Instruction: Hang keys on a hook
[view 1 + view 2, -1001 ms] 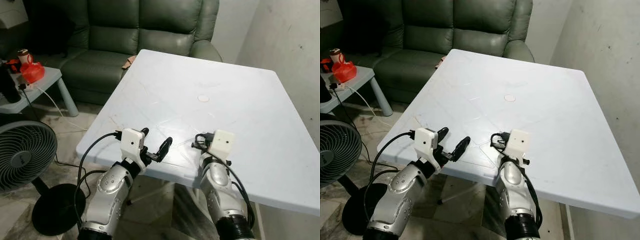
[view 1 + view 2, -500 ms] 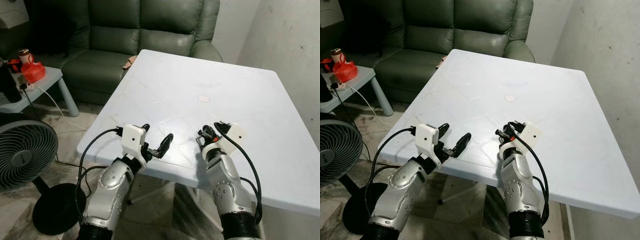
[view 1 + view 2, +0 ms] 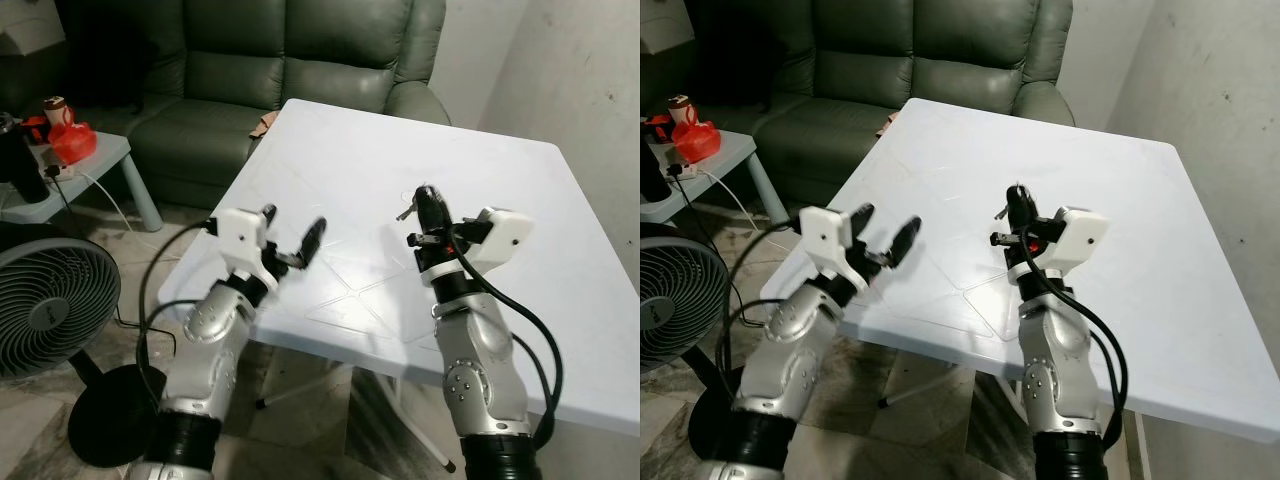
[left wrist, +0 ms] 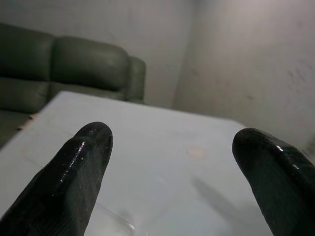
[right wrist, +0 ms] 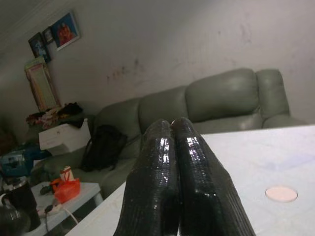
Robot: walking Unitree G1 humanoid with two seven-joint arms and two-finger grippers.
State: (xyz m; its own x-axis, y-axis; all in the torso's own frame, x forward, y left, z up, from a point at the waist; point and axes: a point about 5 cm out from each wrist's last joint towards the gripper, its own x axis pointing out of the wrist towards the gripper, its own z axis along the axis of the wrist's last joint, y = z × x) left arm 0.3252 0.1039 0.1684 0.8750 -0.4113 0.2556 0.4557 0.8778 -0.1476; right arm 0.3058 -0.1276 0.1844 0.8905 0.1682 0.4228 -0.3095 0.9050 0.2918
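We saw the white table (image 3: 520,200) in front of us, with the green sofa (image 3: 300,60) behind it at 12 o'clock. The right gripper (image 3: 425,195) was lifted above the near part of the table and pointed forward. Its two fingers (image 5: 167,177) were pressed flat together, with no gap between them. A small grey piece, which we took for the keys (image 3: 404,212), stuck out at the 9 o'clock side of these fingers and seemed to be pinched there; it was too small to tell more. The left gripper (image 3: 293,222) was at 9 o'clock from the right one, over the near left corner of the table, with its fingers (image 4: 74,172) spread wide and nothing between them. A small round disc (image 5: 281,193) lay flat on the table beyond the grippers. On the floor at 8 o'clock stood a fan (image 3: 50,310), and at 10 o'clock a side table (image 3: 100,160) carried a red bag (image 3: 72,140).
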